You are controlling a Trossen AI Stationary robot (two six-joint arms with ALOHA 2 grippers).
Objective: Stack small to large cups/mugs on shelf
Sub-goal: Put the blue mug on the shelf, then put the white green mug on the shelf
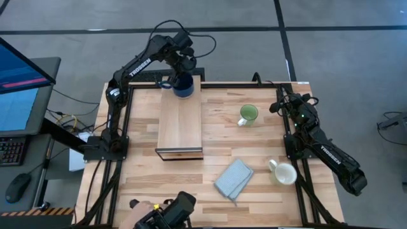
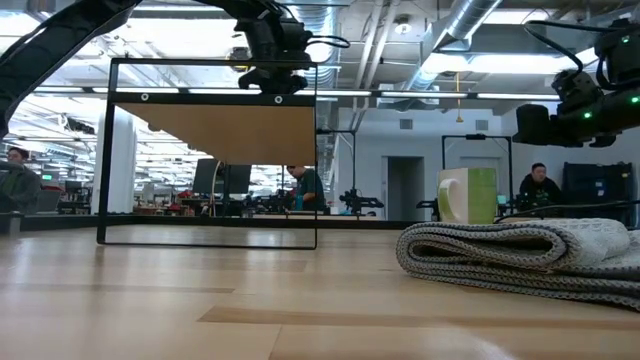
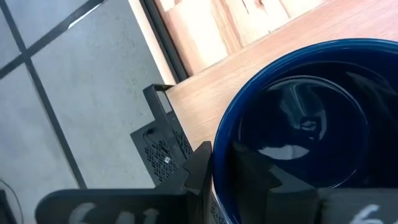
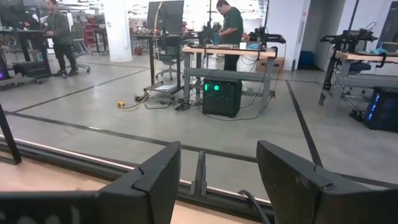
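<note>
The dark blue mug (image 1: 184,85) is upright at the far end of the light-wood shelf (image 1: 180,124), and my left gripper (image 1: 177,70) is shut on it from above. Its open mouth (image 3: 311,118) fills the left wrist view. The green mug (image 1: 248,114) stands on its base on the table right of the shelf and shows in the low view (image 2: 467,195). Upright near the right edge stands the white mug (image 1: 283,173). My right gripper (image 4: 217,180) is open, hovering by the table's right edge (image 1: 280,105), touching nothing. My left gripper holds the dark blue mug by its rim (image 3: 221,163), one finger (image 3: 252,180) inside the mug and the other (image 3: 198,177) outside. The fingers come from above, pointing down. The mug stays upright over the shelf's far end; whether its base rests there I cannot tell.
A folded grey-blue cloth (image 1: 234,179) lies on the table near the front, large in the low view (image 2: 520,250). A dark frame (image 1: 121,127) borders the table's sides. A person's hand with a dark device (image 1: 159,213) is at the near edge. Bare wood lies between the shelf and the green mug.
</note>
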